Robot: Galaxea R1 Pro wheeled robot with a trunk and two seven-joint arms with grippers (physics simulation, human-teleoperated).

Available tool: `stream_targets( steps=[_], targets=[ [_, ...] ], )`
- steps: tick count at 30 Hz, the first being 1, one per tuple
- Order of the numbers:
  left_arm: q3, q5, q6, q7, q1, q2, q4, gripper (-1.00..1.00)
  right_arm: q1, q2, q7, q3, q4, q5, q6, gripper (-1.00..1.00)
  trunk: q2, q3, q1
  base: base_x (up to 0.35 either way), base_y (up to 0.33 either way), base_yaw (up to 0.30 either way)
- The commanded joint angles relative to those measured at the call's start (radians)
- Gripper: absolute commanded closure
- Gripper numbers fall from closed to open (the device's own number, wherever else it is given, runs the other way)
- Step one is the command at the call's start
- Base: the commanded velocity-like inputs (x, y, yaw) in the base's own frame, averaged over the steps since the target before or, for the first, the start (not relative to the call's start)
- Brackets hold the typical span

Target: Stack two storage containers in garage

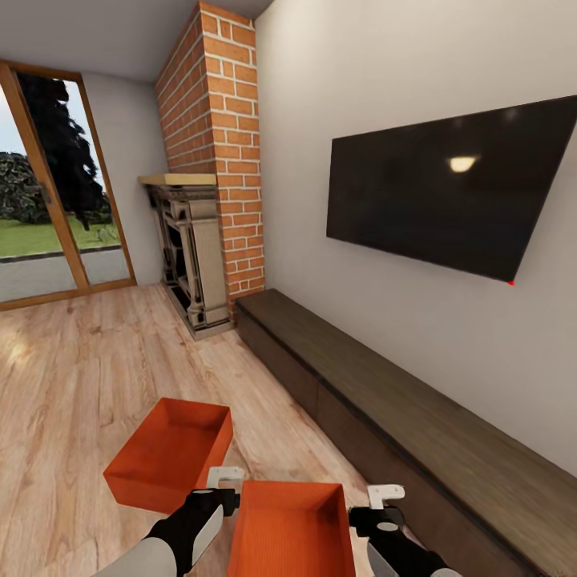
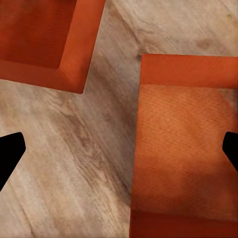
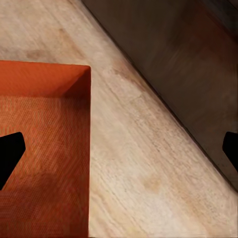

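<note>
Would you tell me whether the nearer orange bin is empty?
Empty: the nearer bin shows only its bare ribbed bottom, seen in the head and both wrist views.

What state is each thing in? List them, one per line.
Near storage container: empty, upright on wood floor, between both grippers.
Far storage container: empty, upright, apart from the near one.
Left gripper: open, holding nothing.
Right gripper: open, holding nothing.
TV: screen dark.
</note>
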Motion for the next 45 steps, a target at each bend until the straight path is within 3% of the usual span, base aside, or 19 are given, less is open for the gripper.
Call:
stream_targets(
  steps=[1, 13, 36, 45],
  targets=[
    [-0.008, 0.007, 0.007, 0.006, 0.0, 0.001, -0.002, -1.0, -0.001, 0.001, -0.052, 0.008, -0.004, -0.007, -0.001, -1.0, -0.008, -0.004, 0.004, 0.0, 0.0, 0.0],
    [-0.009, 0.007, 0.008, 0.006, 0.0, 0.002, -0.003, -1.0, -0.001, 0.0, -0.071, 0.01, -0.006, -0.004, 0.003, -1.0, -0.092, -0.042, 0.05, 0.0, 0.0, 0.0],
    [-0.009, 0.006, 0.007, 0.006, 0.0, 0.002, -0.003, -1.0, -0.001, 0.0, -0.067, 0.01, -0.005, -0.004, -0.003, -1.0, -0.253, -0.147, 0.138, 0.0, 0.0, 0.066],
    [-0.01, 0.006, 0.008, 0.006, 0.0, 0.002, -0.004, -1.0, -0.001, 0.0, -0.078, 0.008, -0.006, -0.007, -0.005, -1.0, -0.316, -0.178, 0.173, 0.0, 0.0, -0.009]
  ],
)
